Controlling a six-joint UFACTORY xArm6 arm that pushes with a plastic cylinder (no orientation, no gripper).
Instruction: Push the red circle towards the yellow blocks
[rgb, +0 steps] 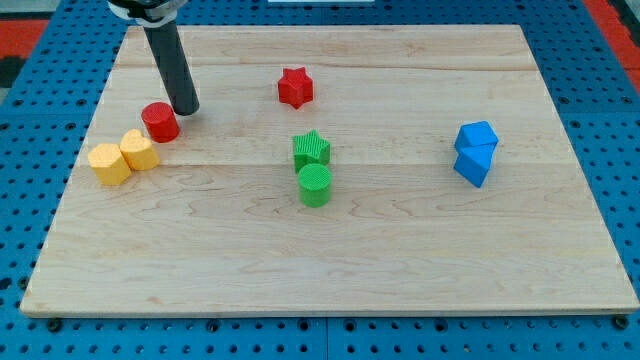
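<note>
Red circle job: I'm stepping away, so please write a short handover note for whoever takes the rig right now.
My tip: down on the wooden board, just to the view's right of the red circle block, close to it or touching it; contact cannot be told.
The red circle block sits right beside the two yellow blocks, just above and to the right of them in the view, nearly touching the nearer one.
Done: the red circle block is practically at the yellow blocks.
Left: at most a slight nudge towards the view's lower left, then stop.
</note>
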